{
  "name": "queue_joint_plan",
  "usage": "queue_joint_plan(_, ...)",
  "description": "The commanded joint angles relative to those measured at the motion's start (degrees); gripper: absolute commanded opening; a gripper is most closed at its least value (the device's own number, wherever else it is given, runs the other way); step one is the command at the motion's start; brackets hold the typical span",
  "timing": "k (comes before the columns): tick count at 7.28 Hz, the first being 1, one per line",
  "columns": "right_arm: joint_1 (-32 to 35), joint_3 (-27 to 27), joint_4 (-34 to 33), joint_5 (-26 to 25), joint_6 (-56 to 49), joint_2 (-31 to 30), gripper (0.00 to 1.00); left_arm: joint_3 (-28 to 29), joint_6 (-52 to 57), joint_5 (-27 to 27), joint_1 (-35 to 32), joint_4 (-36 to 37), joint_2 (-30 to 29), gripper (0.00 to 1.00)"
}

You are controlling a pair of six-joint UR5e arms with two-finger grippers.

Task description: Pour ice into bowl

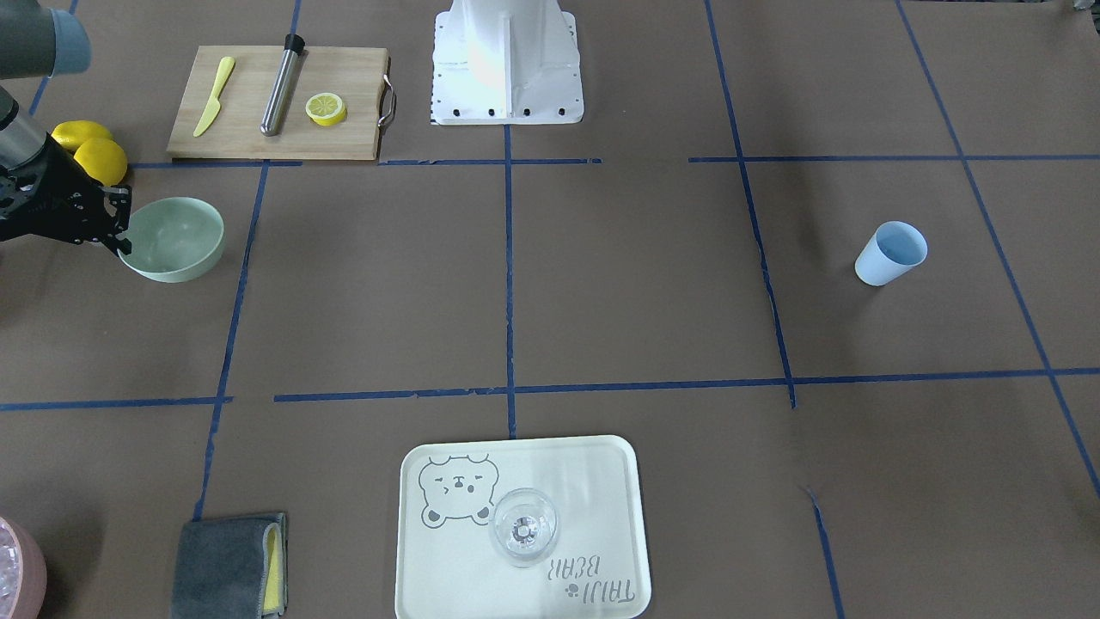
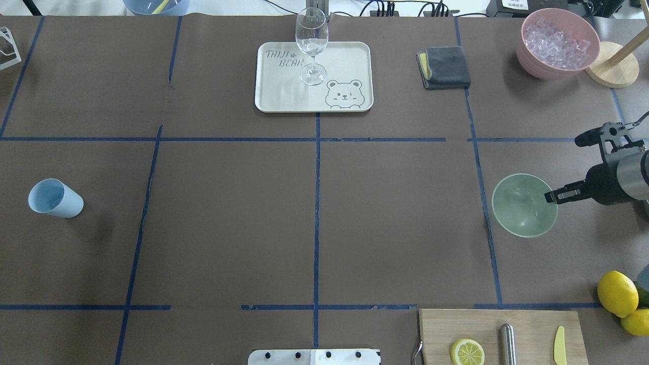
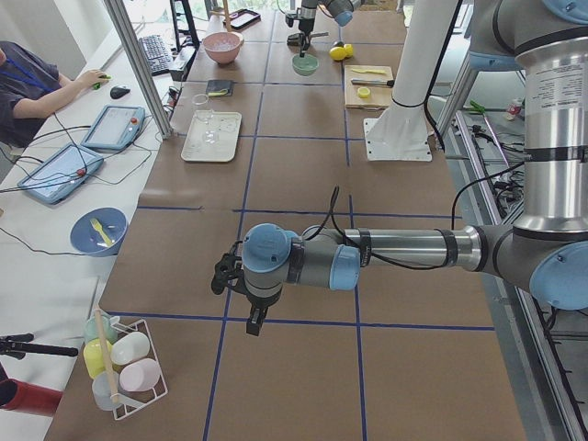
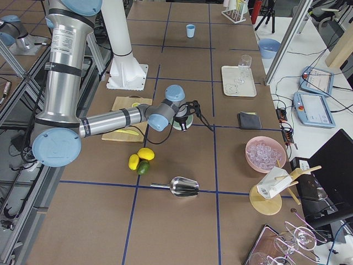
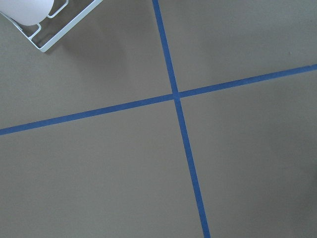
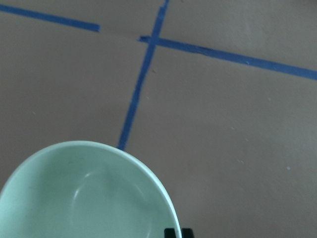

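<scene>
The pale mint-green bowl (image 2: 522, 208) is held empty just above the table, near its right edge; it also shows in the front view (image 1: 176, 245) and fills the lower left of the right wrist view (image 6: 84, 198). My right gripper (image 2: 548, 196) reaches down from the right. It is shut on the bowl's rim, one tip inside and one outside (image 6: 179, 233). The loose ice is not in view. My left gripper (image 3: 253, 323) shows only in the left side view, hovering over bare table by a tape crossing. I cannot tell if it is open or shut.
A blue cup (image 2: 56, 198) stands far left. A tray (image 2: 284, 96) holds a wine glass (image 2: 311, 43) at the back. A pink container of ice (image 2: 557, 43), a grey cloth (image 2: 446, 67), lemons (image 2: 616, 293), a cutting board (image 2: 527, 322) and a metal scoop (image 4: 185, 186) lie on the right.
</scene>
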Motion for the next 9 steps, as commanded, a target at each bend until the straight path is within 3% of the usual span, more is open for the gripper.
queue_joint_plan(1, -1.28, 0.97, -8.32, 0.41, 7.88, 10.99, 0.00, 0.07, -0.09, -0.09, 0.09, -0.35, 0.00, 1.00)
queue_joint_plan(5, -12.51, -0.94, -25.29, -3.44, 25.00, 32.08, 0.00, 0.07, -0.09, -0.44, 0.44, -0.35, 0.09, 1.00)
queue_joint_plan(6, -16.89, -2.26, -30.03, -8.93, 30.36, 37.89, 0.00, 0.07, -0.09, -0.44, 0.44, -0.35, 0.09, 1.00)
queue_joint_plan(7, -19.72, -6.80, -32.52, -12.47, 33.72, 43.86, 0.00, 0.07, -0.09, -0.53, 0.44, -0.35, 0.09, 1.00)
queue_joint_plan(9, -21.68, -19.36, -31.76, -14.08, 35.95, 53.29, 0.00, 0.07, -0.09, -0.53, 0.53, -0.27, 0.09, 1.00)
